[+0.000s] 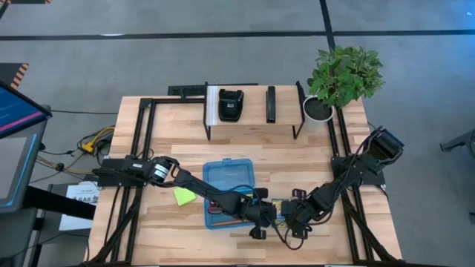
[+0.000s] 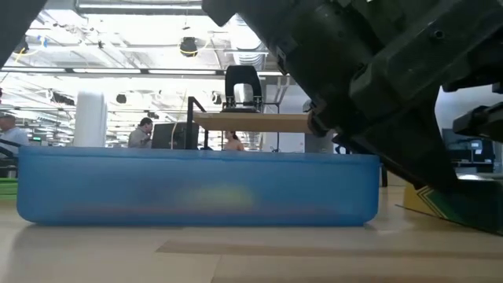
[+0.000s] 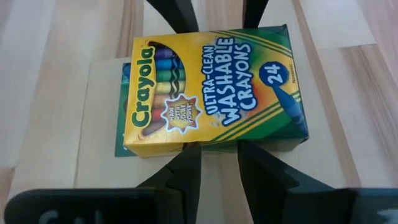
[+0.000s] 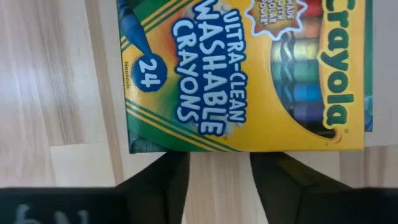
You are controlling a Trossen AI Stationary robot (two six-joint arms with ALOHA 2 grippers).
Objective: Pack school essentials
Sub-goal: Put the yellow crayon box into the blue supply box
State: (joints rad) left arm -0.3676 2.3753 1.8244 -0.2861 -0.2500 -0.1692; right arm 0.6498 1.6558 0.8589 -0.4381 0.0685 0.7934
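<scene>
Two sets of dark fingers [image 3: 186,180], crayon box [image 3: 211,93] lying between them

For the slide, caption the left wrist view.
Left gripper and right gripper flank the yellow cardboard crayon box on the light wooden table.

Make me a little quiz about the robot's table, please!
1. True or false: the yellow-green cardboard crayon box lies inside the translucent blue plastic box.
2. What number is printed on the crayon box?
3. From above, what lies by the blue box's left side? A lime-green sticky-note pad; B leafy plant; C black device.
Key: 1 false, it lies on the wooden table beside it; 2 twenty-four; 3 A.
</scene>
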